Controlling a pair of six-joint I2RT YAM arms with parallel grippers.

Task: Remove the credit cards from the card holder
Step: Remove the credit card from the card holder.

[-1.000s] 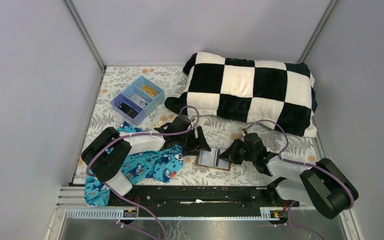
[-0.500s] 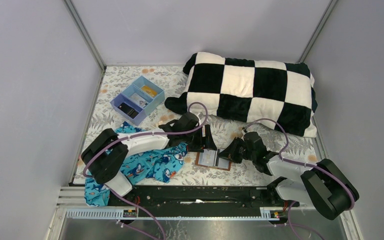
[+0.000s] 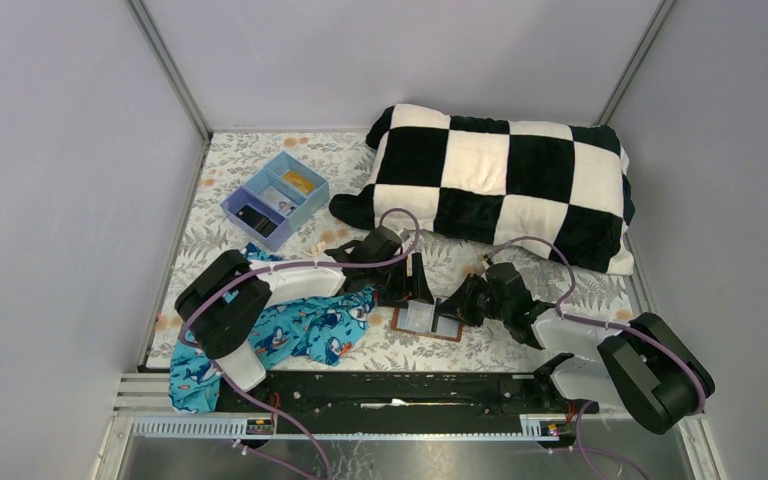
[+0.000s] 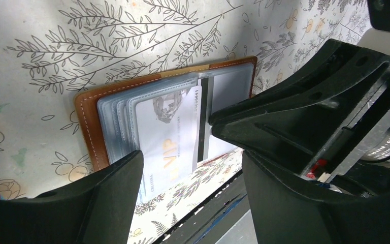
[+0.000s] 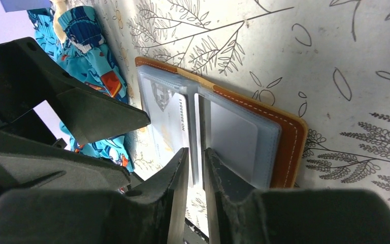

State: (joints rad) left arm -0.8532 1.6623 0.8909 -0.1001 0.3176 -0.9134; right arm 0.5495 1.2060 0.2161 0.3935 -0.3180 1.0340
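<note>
So the card holder [image 3: 427, 321] is lying flat and open on the floral surface [image 3: 400, 352], up front between the two arms and just beside the blue patterned cloth [image 3: 300, 335]. Its long axis runs left to right in the top view, a bit skewed, with the fold going front to back and the grey sleeves facing up. One of the credit cards [image 4: 168, 140], whitish with VIP printed on it, sits on the left half with its long axis crossways to the holder's. Its near end stays within the brown rim toward the arms' side. The left hand [image 4: 192, 155] hangs over that half with its fingers spread wide, the card showing between them, gripping nothing. The right hand [image 5: 195, 151] comes in from the other side, tips down at the fold right by the card's dark stripe, fingers almost together with only a thin slit. Can't tell if it's actually pinching a card edge or a sleeve in there.
</note>
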